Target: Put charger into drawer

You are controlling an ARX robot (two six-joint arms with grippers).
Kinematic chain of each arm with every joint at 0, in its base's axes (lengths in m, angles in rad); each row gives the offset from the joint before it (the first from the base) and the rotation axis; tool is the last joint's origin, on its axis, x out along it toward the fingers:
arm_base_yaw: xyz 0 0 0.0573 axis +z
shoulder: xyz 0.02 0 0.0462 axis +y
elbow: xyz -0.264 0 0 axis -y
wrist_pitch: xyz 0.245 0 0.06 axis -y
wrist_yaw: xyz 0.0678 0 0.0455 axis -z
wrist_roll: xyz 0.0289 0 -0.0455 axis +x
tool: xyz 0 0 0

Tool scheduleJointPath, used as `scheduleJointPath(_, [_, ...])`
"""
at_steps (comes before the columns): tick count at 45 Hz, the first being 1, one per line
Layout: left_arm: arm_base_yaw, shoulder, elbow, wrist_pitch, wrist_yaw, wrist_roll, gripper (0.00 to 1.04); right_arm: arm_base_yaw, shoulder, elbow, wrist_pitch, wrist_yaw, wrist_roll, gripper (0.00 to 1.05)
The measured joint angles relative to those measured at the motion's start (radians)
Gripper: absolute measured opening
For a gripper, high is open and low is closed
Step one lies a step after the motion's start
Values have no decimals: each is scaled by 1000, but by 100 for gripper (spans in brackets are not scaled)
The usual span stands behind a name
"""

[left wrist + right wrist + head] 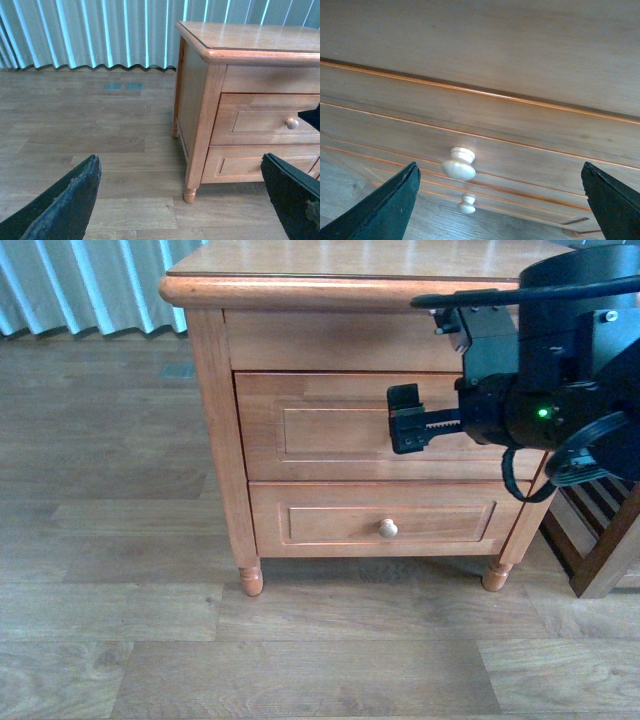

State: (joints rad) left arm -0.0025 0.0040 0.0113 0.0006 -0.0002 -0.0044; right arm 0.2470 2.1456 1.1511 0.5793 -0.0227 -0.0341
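Note:
The charger is out of view in every frame. The drawer (pixel 320 430) is the taller upper one of a honey-wood nightstand, and it stands closed. My right gripper (pixel 408 420) hangs open just in front of its panel and covers the knob in the front view. In the right wrist view the drawer (pixel 530 145) runs across the frame, with its pale round knob (pixel 459 164) between and beyond the spread fingers of the right gripper (pixel 500 200), not touching them. My left gripper (pixel 185 200) is open and empty above the floor, left of the nightstand. From there the drawer (pixel 260 120) and its knob (pixel 292 123) show.
A shorter drawer (pixel 330 523) with its own knob (pixel 388 528) sits below, also closed. The nightstand top (pixel 380 255) is bare where visible. A dark slatted wooden rack (pixel 600 540) stands at the right. Pale curtains (pixel 100 30) hang behind, and wood floor (pixel 120 640) lies around.

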Motion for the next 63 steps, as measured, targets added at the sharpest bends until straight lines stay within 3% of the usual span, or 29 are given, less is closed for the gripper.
scheduleJointPath(19, [0,0,0,0,0,0,99,-137,-339,-376,78,-117,-2,96])
scheduleJointPath(43, [0,0,0,0,0,0,99,-503,-798,-637,-61,-363,69,96])
scheduleJointPath(61, [0,0,0,0,0,0,99,-526,-831,-650,-62,-375,85,96])
scheduleJointPath(63, [0,0,0,0,0,0,99,-517,-820,-676,27,-324,78,92])
